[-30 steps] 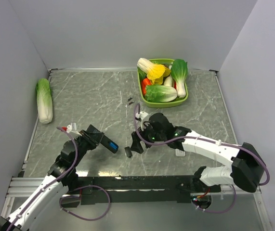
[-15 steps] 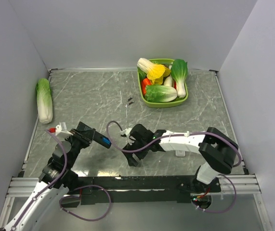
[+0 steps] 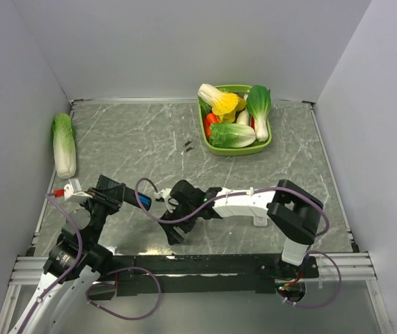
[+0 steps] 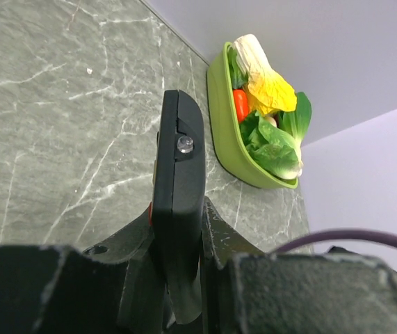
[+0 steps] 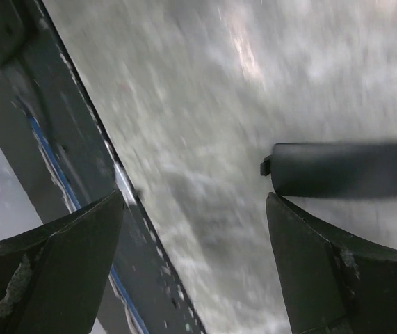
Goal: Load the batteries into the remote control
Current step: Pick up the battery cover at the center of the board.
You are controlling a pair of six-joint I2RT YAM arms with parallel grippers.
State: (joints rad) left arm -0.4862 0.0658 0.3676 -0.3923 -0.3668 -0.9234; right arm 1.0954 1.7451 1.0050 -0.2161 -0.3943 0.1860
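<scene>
My left gripper (image 3: 111,195) is shut on the black remote control (image 3: 130,197), holding it off the table near the front left. In the left wrist view the remote control (image 4: 177,174) stands edge-on between the jaws of the left gripper (image 4: 179,233). A bright blue patch of the batteries (image 3: 143,202) shows at the remote's right end; how many I cannot tell. My right gripper (image 3: 173,229) hangs open just right of the remote, close to the front edge. The right wrist view is blurred. There the right gripper (image 5: 195,202) holds nothing.
A black battery cover (image 5: 337,169) lies on the marble by the right finger. A green basket (image 3: 270,142) of vegetables stands at the back right, a cabbage (image 3: 64,145) at the left wall. Two dark bits (image 3: 188,145) lie mid-table. The black front rail (image 3: 205,263) is just below the right gripper.
The left gripper has drawn back left with the remote. The right gripper has swung left and toward the front edge, staying open.
</scene>
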